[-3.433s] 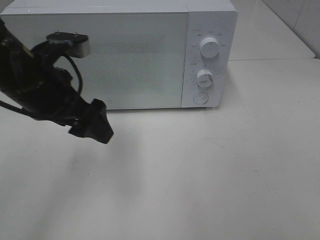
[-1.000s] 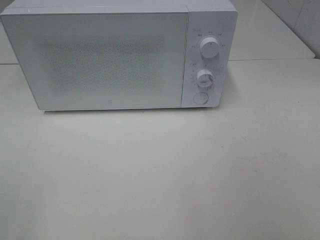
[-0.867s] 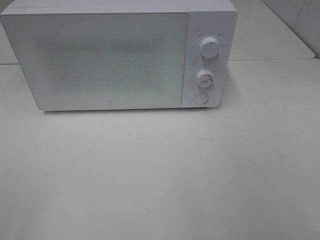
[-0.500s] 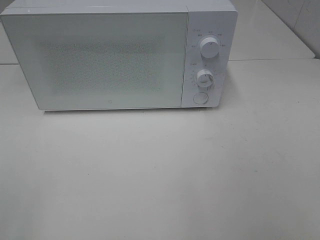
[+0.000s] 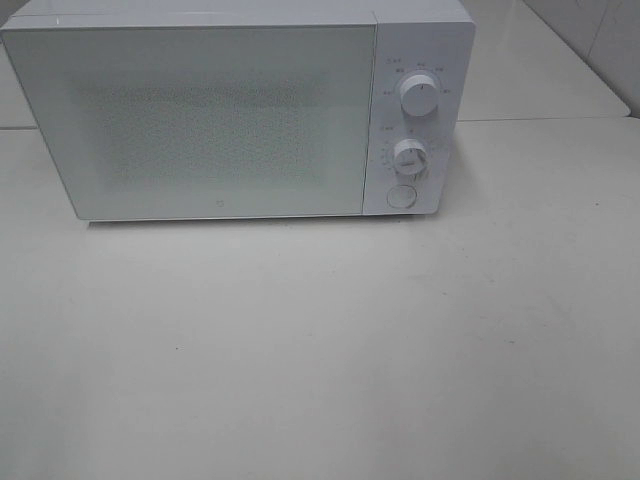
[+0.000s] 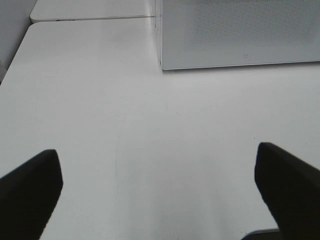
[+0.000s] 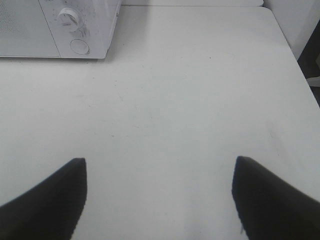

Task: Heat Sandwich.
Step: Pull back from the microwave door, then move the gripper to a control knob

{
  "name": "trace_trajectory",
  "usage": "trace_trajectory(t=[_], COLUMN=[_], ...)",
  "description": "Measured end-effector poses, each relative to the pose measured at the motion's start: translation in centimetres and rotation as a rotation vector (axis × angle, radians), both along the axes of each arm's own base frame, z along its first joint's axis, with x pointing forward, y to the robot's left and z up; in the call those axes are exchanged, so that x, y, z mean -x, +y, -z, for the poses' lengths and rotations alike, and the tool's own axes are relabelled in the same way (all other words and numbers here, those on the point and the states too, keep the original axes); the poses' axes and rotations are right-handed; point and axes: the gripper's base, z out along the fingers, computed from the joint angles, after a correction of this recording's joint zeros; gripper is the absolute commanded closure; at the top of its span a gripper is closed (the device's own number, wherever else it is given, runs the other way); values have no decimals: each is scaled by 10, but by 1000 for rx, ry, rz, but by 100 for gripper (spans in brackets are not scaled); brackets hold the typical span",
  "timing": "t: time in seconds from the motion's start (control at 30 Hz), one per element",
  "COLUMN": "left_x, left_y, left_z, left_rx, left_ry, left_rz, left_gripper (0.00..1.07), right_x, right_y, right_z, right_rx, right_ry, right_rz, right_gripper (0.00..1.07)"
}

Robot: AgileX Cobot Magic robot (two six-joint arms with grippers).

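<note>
Above the table (image 6: 90,90), left end effector (image 6: 156,150) gaping, right end effector (image 7: 159,159) gaping

left gripper (image 6: 157,162): two matte-black fingers (image 6: 30,192) are seen, wedge-shaped, tips kinda rounded | right gripper (image 7: 160,165): same look really, plain black, tapered, edges blurred

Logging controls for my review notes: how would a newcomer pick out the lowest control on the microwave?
A white microwave stands at the back of the table, door shut. Its right-hand control strip carries an upper knob above a lower knob. Beneath them sits the round button: flat, with no raised grip and no dial marks.
</note>
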Motion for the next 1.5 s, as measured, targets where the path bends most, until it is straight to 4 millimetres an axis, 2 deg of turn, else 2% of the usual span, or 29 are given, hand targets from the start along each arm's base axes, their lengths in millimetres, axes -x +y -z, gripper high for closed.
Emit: trace_trajectory(t=[1.0,1.13,1.23,1.5], left_x=[0,0,0,0], left_y=[0,0,0,0], left_z=[0,0,0,0], left_rx=[0,0,0,0], left_ry=[0,0,0,0], left_rz=[0,0,0,0], left_gripper=[6,6,6,6], right_x=[0,1,-7,-28], right_y=[0,0,1,3], right_z=[0,-6,-16,-25], right_rx=[0,-2,-4,-3], right_ry=[0,-41,-79,-94], right_rz=[0,-1,-3,-8], right_gripper=[31,31,31,31])
